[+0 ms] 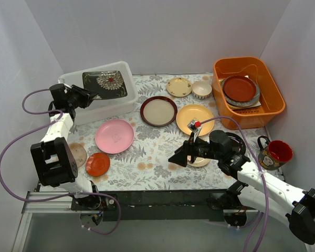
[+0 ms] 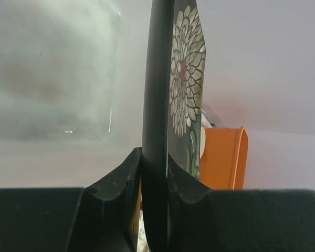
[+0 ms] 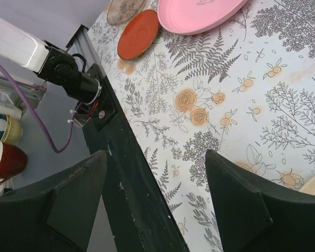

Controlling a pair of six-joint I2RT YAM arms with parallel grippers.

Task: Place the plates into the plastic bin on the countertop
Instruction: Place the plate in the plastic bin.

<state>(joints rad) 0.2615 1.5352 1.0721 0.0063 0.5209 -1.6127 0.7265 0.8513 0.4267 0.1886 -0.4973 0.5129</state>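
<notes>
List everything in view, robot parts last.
plastic bin: 1, white, far left
floral plate: 1, black, at bin, gripped
pink plate: 1, pink, centre-left
saucer: 1, red-orange, near left
tan plate: 1, tan, near left
dark-rimmed plate: 1, cream, centre
yellow plate: 1, yellow, centre-right
dotted plate: 1, cream, far centre
cream plate: 1, cream, near centre-right
bowl: 1, cream, by tub
orange tub: 1, orange, far right, holds stacked plates
mug: 1, red inside, right edge
left gripper: shut on floral plate
right gripper: open, over countertop

Left tool point(image 2: 156, 176) clamped, right tool point(image 3: 155, 157) agape.
</notes>
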